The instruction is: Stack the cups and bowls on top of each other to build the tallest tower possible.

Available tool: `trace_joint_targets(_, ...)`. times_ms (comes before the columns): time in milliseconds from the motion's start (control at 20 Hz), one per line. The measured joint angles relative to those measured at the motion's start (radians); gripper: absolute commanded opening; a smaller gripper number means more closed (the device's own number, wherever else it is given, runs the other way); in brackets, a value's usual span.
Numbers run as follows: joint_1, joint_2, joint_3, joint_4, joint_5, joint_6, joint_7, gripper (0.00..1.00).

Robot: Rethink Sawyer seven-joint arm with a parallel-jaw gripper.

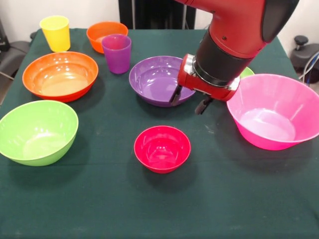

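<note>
Gripper (190,100) hangs open and empty over the purple bowl's (157,79) rim — pink bowl (276,112) crowds one side, small red-magenta bowl (162,148) sits alone in front, purple cup (116,53) behind.

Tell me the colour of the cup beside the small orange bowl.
Purple cup, translucent; clearest in the front view.

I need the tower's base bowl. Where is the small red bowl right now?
In the front view, the red bowl sits empty near the table's middle, toward the camera, in front of the purple bowl, between the lime bowl and the pink bowl.
</note>
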Motion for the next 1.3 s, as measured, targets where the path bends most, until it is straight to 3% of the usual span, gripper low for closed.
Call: trace_joint_targets(1300, -0.053, -0.006, 0.000, 0.001, 0.000, 0.000, 0.000, 1.00)
